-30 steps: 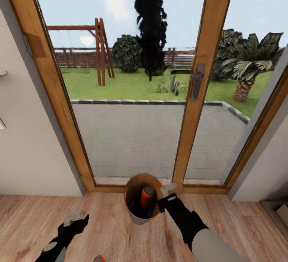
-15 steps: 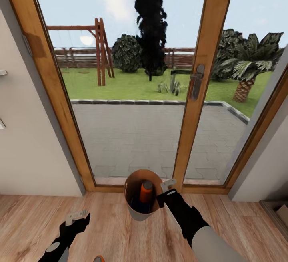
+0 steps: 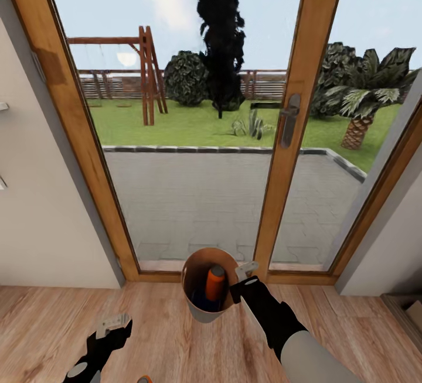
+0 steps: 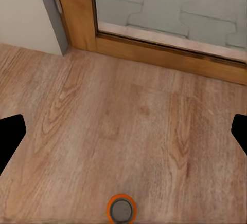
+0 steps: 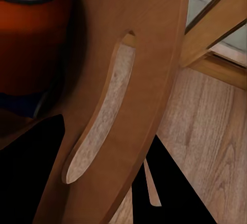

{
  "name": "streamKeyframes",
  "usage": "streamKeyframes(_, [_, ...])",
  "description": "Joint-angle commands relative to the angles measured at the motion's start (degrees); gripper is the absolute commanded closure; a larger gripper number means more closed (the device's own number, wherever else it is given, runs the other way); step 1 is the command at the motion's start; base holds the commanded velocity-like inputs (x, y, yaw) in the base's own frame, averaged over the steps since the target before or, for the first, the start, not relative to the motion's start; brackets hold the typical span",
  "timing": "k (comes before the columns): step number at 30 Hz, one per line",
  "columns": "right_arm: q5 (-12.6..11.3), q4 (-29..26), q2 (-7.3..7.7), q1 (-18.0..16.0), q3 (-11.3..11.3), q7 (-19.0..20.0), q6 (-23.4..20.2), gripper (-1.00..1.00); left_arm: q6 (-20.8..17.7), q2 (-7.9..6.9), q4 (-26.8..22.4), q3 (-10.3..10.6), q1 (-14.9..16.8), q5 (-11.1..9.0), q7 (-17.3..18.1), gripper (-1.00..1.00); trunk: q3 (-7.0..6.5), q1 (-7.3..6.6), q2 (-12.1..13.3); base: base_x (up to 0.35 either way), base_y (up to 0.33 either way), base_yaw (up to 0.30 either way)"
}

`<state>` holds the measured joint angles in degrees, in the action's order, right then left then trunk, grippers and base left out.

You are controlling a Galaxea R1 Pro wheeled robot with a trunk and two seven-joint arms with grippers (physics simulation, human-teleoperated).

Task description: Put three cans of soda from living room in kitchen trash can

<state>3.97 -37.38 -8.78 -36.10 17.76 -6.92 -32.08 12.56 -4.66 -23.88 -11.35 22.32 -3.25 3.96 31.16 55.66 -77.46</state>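
- Doors (image 3: 193, 137): wood-framed glass, smooth panes, grey paving and lawn beyond. Framing is the same as a second ago, so the base is at a standstill.
- Floor (image 3: 176, 336): reddish-brown planks with visible grain.
- Bin (image 3: 208, 283): round, tapered, pale grey outside, brown-orange inside. Held off the floor by the right gripper (image 3: 243, 280), which is clamped on the rim, one finger inside the wall. It has risen slightly over the last second; I judge a lift for carrying.
- Left gripper (image 3: 111, 325): jaws spread wide, nothing held; it has sunk a little toward the floor.
- Cans: an orange can (image 3: 214, 283) stands inside the bin with a blue one under it; the third can (image 4: 122, 209), orange with a grey top, stands on the floor below the left gripper and is likely the next pickup.
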Motion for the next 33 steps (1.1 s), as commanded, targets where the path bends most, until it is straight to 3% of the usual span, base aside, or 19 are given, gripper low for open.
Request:
streamKeyframes(1, [0.1, -0.1, -0.01, 0.0, 0.0, 0.5, 0.1, 1.0, 0.0, 0.0, 0.1, 0.0, 0.0, 0.0, 0.0, -1.0, -0.01, 0.0, 0.0, 0.0, 0.0, 0.0])
streamKeyframes(5, [0.1, -0.1, -0.01, 0.0, 0.0, 0.5, 0.1, 1.0, 0.0, 0.0, 0.1, 0.0, 0.0, 0.0, 0.0, -1.0, -0.01, 0.0, 0.0, 0.0, 0.0, 0.0])
streamKeyframes(23, [0.1, -0.1, -0.01, 0.0, 0.1, 0.5, 0.1, 1.0, 0.1, 0.06, 0.2, 0.1, 0.0, 0.0, 0.0, -1.0, 3.45, 3.95, -7.2, 0.0, 0.0, 0.0])
streamKeyframes(33, [0.1, -0.1, -0.01, 0.0, 0.1, 0.5, 0.1, 1.0, 0.1, 0.09, 0.2, 0.2, 0.0, 0.0, 0.1, -1.0, 4.34, 3.95, -7.2, 0.0, 0.0, 0.0])
